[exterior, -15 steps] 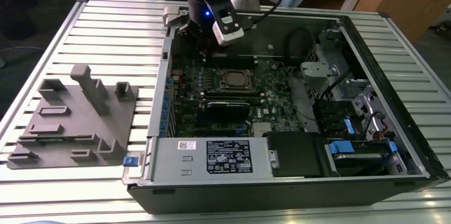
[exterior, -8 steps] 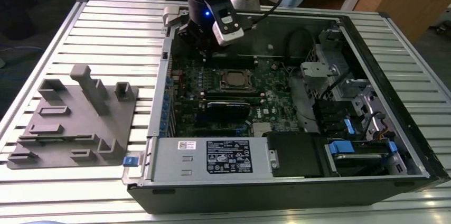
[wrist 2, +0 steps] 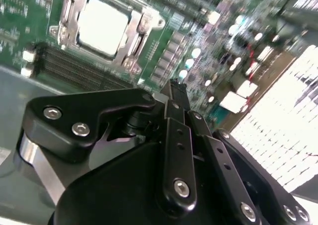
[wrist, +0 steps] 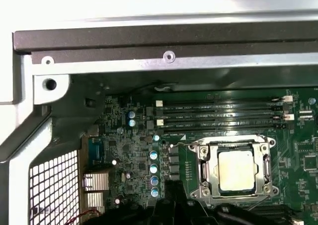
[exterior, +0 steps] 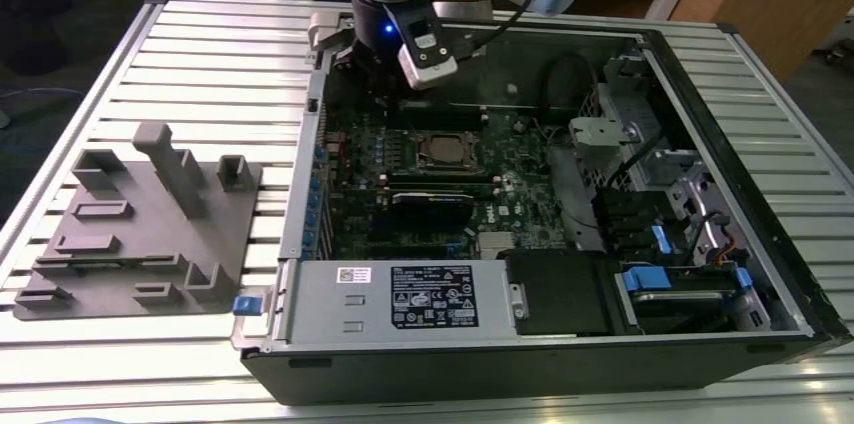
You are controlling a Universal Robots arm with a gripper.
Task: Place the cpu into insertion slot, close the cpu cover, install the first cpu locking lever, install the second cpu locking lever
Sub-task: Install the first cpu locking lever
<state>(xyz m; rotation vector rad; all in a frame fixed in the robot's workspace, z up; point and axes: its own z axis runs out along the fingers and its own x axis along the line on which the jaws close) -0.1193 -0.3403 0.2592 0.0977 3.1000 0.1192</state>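
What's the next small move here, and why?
Likely ease the end effector down toward the cpu cover's edge: the cpu is already seated, the cover lies flat over it, and the end effector hangs above the green board, off to one side.

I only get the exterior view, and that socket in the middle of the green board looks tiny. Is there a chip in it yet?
Observer: Yes. In both wrist views the cpu sits in the insertion slot, its pale metal top facing up.
Operator: Is anything over it?
Observer: The cpu cover lies flat around it, and the chip shows through its square window.
Operator: What's next to the socket?
Observer: Long dark memory slots run along one side, apart from the frame.
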